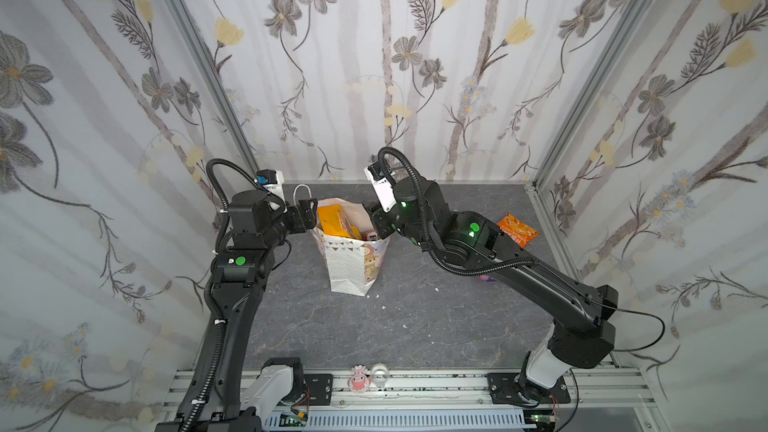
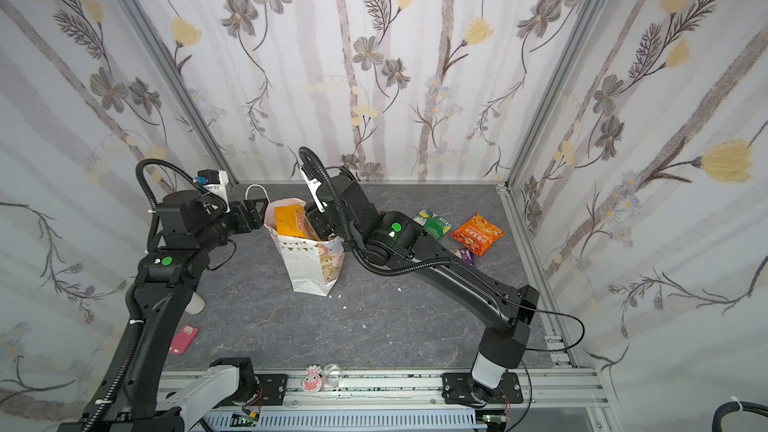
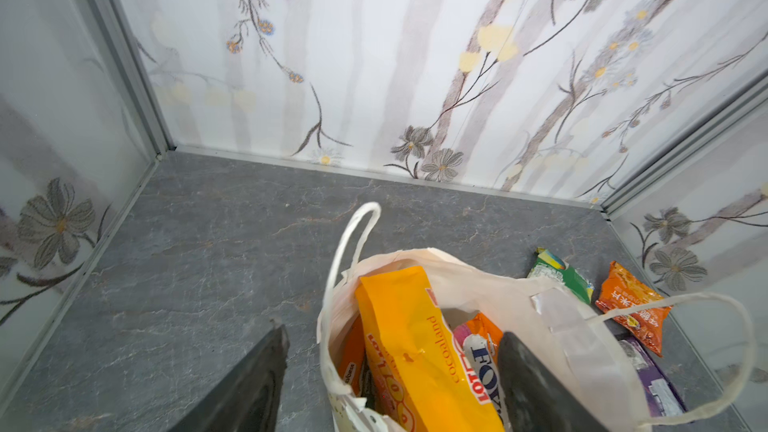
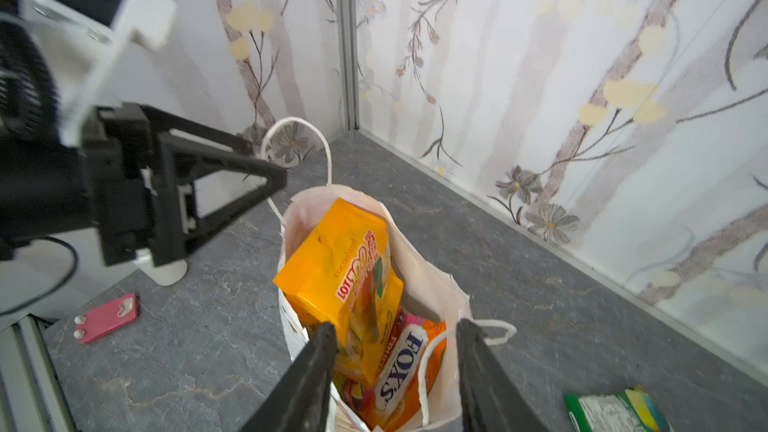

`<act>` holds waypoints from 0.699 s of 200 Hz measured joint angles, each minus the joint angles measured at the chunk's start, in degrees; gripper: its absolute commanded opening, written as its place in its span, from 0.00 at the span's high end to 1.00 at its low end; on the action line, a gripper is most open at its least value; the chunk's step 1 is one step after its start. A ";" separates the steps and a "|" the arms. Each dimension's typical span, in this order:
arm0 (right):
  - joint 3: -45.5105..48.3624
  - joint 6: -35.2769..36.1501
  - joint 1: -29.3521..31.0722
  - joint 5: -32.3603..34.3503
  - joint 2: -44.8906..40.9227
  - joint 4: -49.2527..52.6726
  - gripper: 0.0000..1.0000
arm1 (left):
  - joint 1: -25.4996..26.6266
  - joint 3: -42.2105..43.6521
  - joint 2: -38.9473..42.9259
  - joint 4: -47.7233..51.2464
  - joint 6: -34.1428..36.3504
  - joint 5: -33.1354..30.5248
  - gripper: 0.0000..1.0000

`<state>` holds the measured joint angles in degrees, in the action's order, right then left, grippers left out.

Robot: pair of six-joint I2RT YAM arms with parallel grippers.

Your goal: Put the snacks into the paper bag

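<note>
Pink case (image 2: 183,339) by left arm (image 2: 158,305): in a top view and right wrist view only. Left gripper (image 1: 308,210), jaws apart, is just left of the bag (image 1: 353,261), by its handle; right gripper (image 4: 397,324), released, over its mouth. Bag upright: yellow packet (image 4: 332,268), FOX'S packet (image 4: 401,367) inside; green packet (image 2: 434,223), orange packet (image 2: 477,233), purple packet (image 2: 467,257) on table (image 2: 374,326), right of it.

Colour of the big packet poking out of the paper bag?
Yellow-orange packet, red lettering; best in right wrist view.
</note>
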<state>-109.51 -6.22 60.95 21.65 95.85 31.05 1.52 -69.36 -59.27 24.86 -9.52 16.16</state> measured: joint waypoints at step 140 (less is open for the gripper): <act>16.26 -6.82 -7.41 -10.03 -1.62 -12.39 1.00 | 15.65 -14.53 -12.63 17.05 0.70 -6.34 0.29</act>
<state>-93.25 -13.04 53.54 11.62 94.24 18.65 17.17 -83.90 -71.90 41.91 -8.82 9.82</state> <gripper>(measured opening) 0.061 0.709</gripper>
